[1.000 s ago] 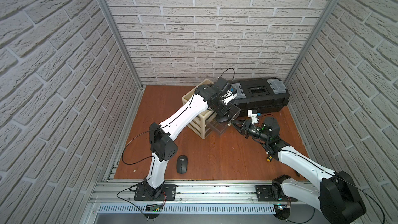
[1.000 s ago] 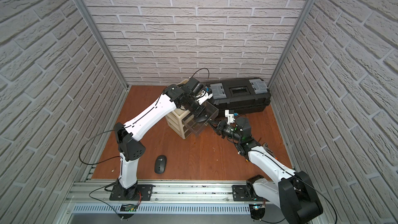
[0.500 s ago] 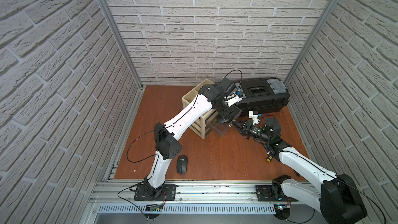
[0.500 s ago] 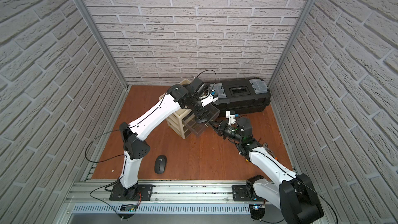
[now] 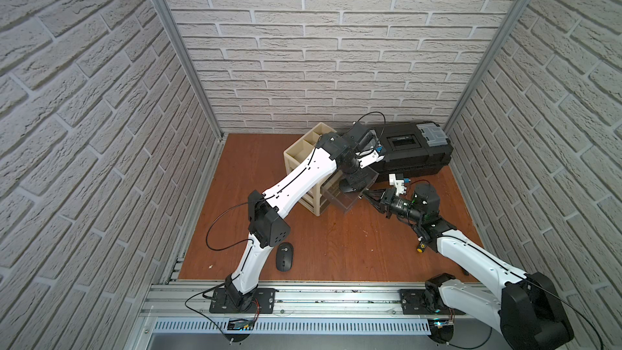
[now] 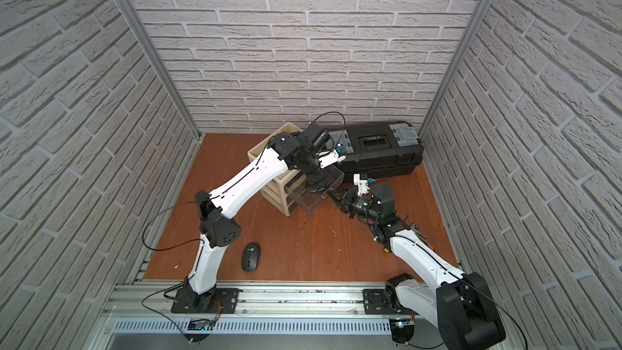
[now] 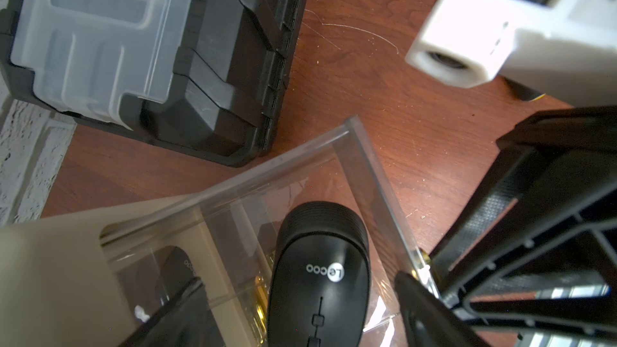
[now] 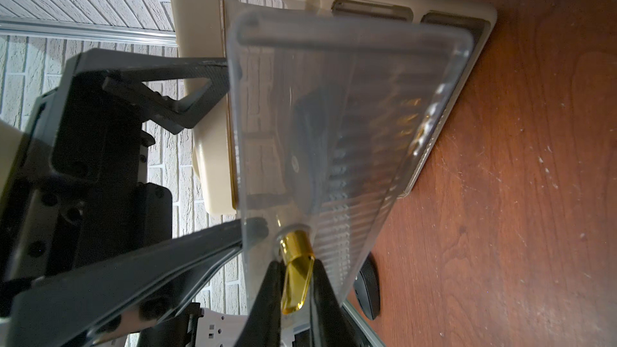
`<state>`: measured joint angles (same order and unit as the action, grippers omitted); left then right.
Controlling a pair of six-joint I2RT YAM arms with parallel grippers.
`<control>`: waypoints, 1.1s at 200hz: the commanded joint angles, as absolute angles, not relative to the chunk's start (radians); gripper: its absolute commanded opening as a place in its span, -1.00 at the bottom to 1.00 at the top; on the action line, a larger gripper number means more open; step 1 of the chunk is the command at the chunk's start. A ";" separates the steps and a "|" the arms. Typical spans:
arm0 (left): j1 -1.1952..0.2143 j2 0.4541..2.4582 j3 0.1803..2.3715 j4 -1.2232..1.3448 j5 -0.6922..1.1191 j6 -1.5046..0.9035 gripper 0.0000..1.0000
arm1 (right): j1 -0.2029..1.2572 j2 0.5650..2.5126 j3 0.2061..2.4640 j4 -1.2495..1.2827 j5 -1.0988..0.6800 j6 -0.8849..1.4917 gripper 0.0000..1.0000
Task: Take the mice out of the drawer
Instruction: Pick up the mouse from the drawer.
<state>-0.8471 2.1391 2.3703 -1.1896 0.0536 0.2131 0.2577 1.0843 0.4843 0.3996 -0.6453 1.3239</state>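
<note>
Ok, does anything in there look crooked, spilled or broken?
Nothing spilled or broken. The beige drawer unit stands skewed to the back wall, beside the black toolbox. Its clear drawer is pulled out, the right gripper shut on its gold knob.

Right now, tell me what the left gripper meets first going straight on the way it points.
Most likely the black mouse in the clear drawer: it lies straight ahead of the left gripper, between its open jaws; depth is unclear.
</note>
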 commanded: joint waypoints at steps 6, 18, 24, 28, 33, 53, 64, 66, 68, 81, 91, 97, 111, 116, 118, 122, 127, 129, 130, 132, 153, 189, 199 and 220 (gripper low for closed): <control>-0.844 2.195 2.365 -1.250 0.082 0.214 0.86 | 0.253 1.074 0.495 0.396 -0.632 1.277 -0.84; -0.843 2.202 2.370 -1.257 0.083 0.215 0.75 | 0.253 1.075 0.498 0.394 -0.632 1.275 -0.84; -0.843 2.204 2.370 -1.257 0.086 0.216 0.62 | 0.252 1.075 0.500 0.394 -0.633 1.273 -0.84; -0.844 2.204 2.371 -1.257 0.088 0.216 0.51 | 0.254 1.076 0.500 0.394 -0.634 1.273 -0.85; -0.843 2.206 2.371 -1.257 0.088 0.215 0.42 | 0.252 1.076 0.500 0.394 -0.633 1.273 -0.84; -0.844 2.209 2.373 -1.261 0.094 0.217 0.32 | 0.253 1.080 0.501 0.398 -0.634 1.273 -0.84; -0.844 2.209 2.375 -1.263 0.098 0.220 0.33 | 0.252 1.081 0.502 0.398 -0.634 1.273 -0.85; -0.843 2.209 2.375 -1.264 0.099 0.221 0.33 | 0.252 1.081 0.502 0.399 -0.634 1.273 -0.85; -0.844 2.210 2.376 -1.265 0.099 0.222 0.33 | 0.252 1.081 0.502 0.399 -0.634 1.273 -0.84; -0.843 2.212 2.378 -1.269 0.101 0.227 0.36 | 0.252 1.081 0.501 0.399 -0.634 1.273 -0.85; -0.841 2.216 2.381 -1.277 0.104 0.229 0.41 | 0.252 1.082 0.503 0.399 -0.634 1.274 -0.84; -0.840 2.221 2.384 -1.279 0.104 0.230 0.44 | 0.252 1.082 0.503 0.400 -0.635 1.273 -0.84; -0.839 2.231 2.386 -1.288 0.104 0.229 0.48 | 0.252 1.086 0.504 0.400 -0.635 1.273 -0.85; -0.840 2.236 2.388 -1.290 0.101 0.227 0.48 | 0.252 1.086 0.504 0.400 -0.635 1.273 -0.85; -0.841 2.236 2.389 -1.290 0.101 0.227 0.48 | 0.252 1.087 0.504 0.400 -0.636 1.273 -0.85; -0.841 2.240 2.389 -1.292 0.102 0.227 0.50 | 0.252 1.087 0.505 0.402 -0.637 1.273 -0.85; -0.841 2.243 2.389 -1.293 0.101 0.226 0.52 | 0.252 1.087 0.506 0.401 -0.637 1.273 -0.85; -0.841 2.245 2.390 -1.294 0.100 0.226 0.52 | 0.252 1.087 0.507 0.401 -0.637 1.274 -0.85; -0.841 2.245 2.390 -1.294 0.100 0.226 0.53 | 0.252 1.087 0.507 0.400 -0.637 1.274 -0.85; -0.841 2.246 2.390 -1.296 0.099 0.226 0.53 | 0.252 1.088 0.508 0.400 -0.637 1.273 -0.85; -0.843 2.256 2.398 -1.303 0.097 0.224 0.56 | 0.252 1.090 0.512 0.398 -0.637 1.272 -0.85; -0.844 2.244 2.404 -1.299 0.090 0.222 0.71 | 0.252 1.095 0.515 0.399 -0.637 1.272 -0.85; -0.844 2.238 2.407 -1.298 0.087 0.220 0.73 | 0.252 1.097 0.515 0.401 -0.637 1.272 -0.85; -0.843 2.227 2.419 -1.298 0.082 0.218 0.76 | 0.252 1.096 0.515 0.400 -0.638 1.272 -0.85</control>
<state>-0.8463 2.2150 2.3985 -1.2510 0.0666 0.2142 0.2558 1.0920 0.4896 0.3676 -0.6567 1.3170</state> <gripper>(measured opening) 0.876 0.150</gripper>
